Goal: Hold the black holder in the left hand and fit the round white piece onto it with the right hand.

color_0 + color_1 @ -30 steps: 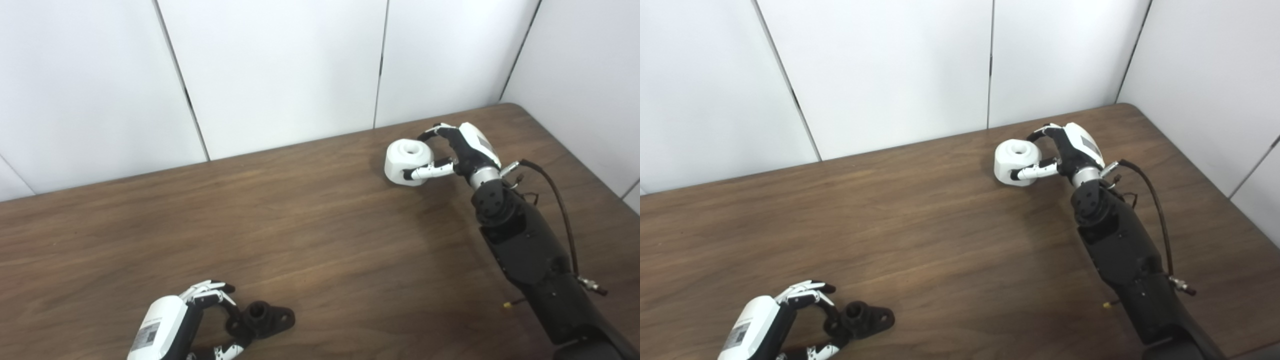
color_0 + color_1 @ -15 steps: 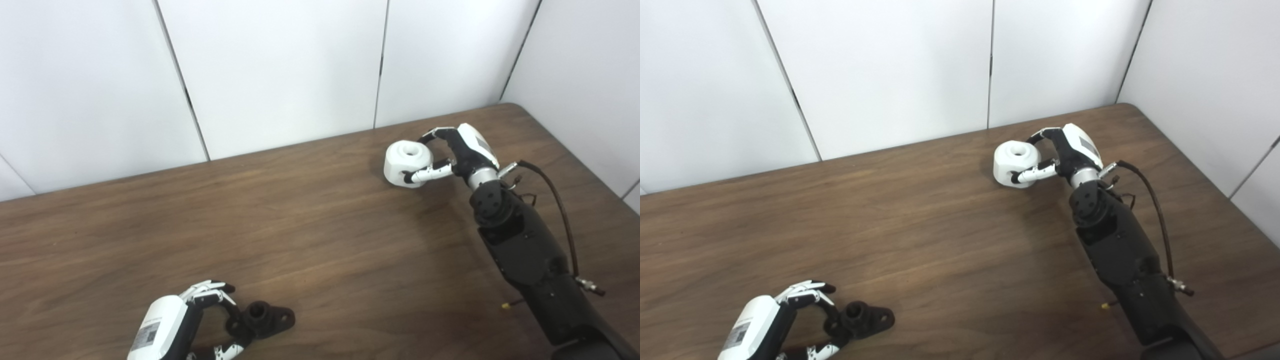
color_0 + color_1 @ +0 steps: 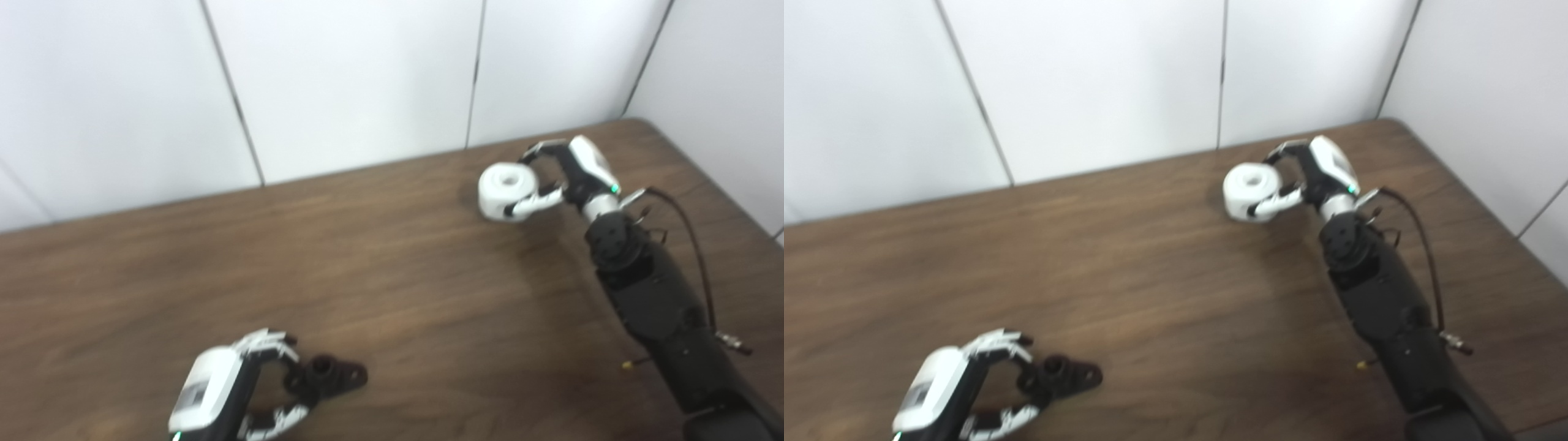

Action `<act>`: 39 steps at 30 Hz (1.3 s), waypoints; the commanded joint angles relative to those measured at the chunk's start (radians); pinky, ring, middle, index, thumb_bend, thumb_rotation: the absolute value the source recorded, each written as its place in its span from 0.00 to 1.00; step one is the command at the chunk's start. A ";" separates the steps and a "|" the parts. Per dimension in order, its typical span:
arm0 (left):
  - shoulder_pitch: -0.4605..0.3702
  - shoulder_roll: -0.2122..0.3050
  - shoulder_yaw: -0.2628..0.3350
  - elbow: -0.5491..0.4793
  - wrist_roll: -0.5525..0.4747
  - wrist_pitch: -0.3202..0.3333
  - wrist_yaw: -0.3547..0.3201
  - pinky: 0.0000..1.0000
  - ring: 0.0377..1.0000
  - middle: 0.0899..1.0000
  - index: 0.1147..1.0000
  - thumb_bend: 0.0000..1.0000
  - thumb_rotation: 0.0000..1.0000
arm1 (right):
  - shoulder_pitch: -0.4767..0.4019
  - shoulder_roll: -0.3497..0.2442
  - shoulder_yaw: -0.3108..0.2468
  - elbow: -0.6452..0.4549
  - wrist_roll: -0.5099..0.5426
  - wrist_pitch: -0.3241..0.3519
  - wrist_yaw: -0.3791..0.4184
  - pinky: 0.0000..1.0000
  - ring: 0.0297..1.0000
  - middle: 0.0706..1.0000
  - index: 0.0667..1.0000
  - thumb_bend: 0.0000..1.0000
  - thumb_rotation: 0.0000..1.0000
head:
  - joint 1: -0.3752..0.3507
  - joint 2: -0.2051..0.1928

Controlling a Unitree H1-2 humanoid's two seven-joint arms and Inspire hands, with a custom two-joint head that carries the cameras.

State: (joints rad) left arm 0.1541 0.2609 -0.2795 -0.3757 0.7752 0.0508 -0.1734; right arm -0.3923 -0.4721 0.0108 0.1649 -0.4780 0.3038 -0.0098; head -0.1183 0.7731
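The black holder [image 3: 334,375] lies on the brown table [image 3: 398,275] near its front left. My left hand [image 3: 245,386] curls round the holder's left end, fingers above and thumb below, touching it. The round white piece [image 3: 505,184], a short cylinder with a hole in its top, is at the far right of the table. My right hand [image 3: 579,171] is shut on it from the right, fingers over the far side and thumb across the near side. The picture is blurred. I cannot tell whether the piece rests on the table or hangs just above it.
White wall panels [image 3: 343,79] stand close behind the table's far edge and along its right side. A black cable [image 3: 692,233] loops off my right forearm. The table's rounded far right corner [image 3: 637,122] is just behind my right hand.
The whole picture has shifted a little and blurred, so the camera has moved. My right hand's grip on the white piece looks unchanged. My left hand stays on the holder.
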 commanded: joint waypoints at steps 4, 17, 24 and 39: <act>0.018 -0.018 -0.020 0.016 0.037 0.041 -0.033 0.81 0.85 0.75 0.42 0.52 0.05 | -0.025 -0.060 -0.017 -0.008 0.001 -0.076 -0.024 0.89 0.88 0.76 0.45 0.52 0.13 | 0.032 0.009; -0.001 -0.049 -0.045 0.000 0.087 0.090 -0.061 0.85 0.87 0.76 0.42 0.52 0.05 | -0.017 -0.092 -0.019 -0.039 0.004 -0.090 0.006 0.85 0.87 0.76 0.45 0.52 0.13 | 0.123 0.065; -0.009 -0.061 -0.056 -0.006 0.112 0.113 -0.084 0.85 0.88 0.77 0.42 0.52 0.05 | -0.009 -0.103 -0.021 -0.075 0.011 -0.095 0.021 0.85 0.88 0.76 0.45 0.52 0.13 | 0.160 0.086; -0.010 -0.079 -0.063 -0.008 0.096 0.130 -0.074 0.85 0.88 0.77 0.42 0.52 0.05 | -0.005 -0.095 -0.023 -0.134 -0.001 -0.073 0.056 0.86 0.88 0.76 0.45 0.52 0.13 | 0.183 0.092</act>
State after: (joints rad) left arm 0.1279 0.1801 -0.3350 -0.3906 0.8765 0.1605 -0.2129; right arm -0.3640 -0.5395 0.0047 0.0528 -0.4748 0.2515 0.0611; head 0.0644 0.8637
